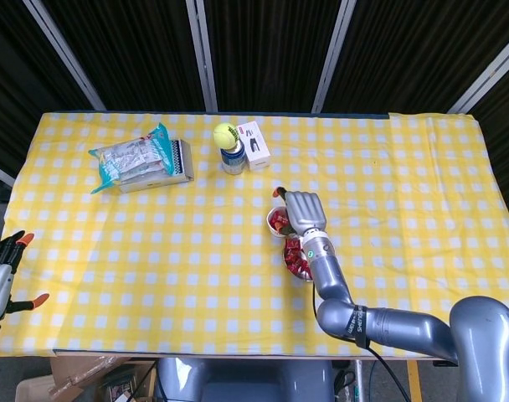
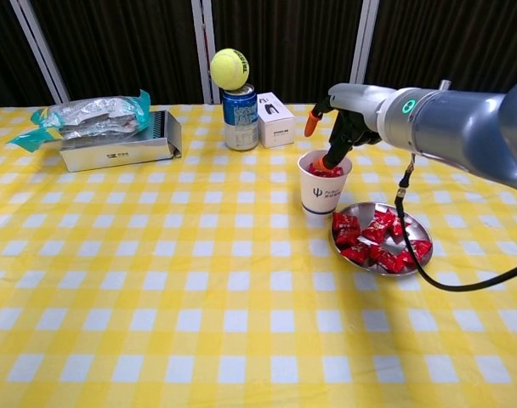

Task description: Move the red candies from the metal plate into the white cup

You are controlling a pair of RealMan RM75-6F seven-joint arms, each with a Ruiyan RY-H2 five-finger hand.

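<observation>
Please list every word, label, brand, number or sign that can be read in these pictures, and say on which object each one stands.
No text can be read for certain.
White cup: a dark logo mark with small print under it, too small to read.
Blue can: print blurred.
White box: a dark mark, print unreadable.
Grey box: a small label on its side, too small.
Tennis ball: faint lettering, illegible.

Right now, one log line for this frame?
right hand: over white cup, fingertips at rim, releasing | red candies: several on metal plate | left hand: idle, table edge
</observation>
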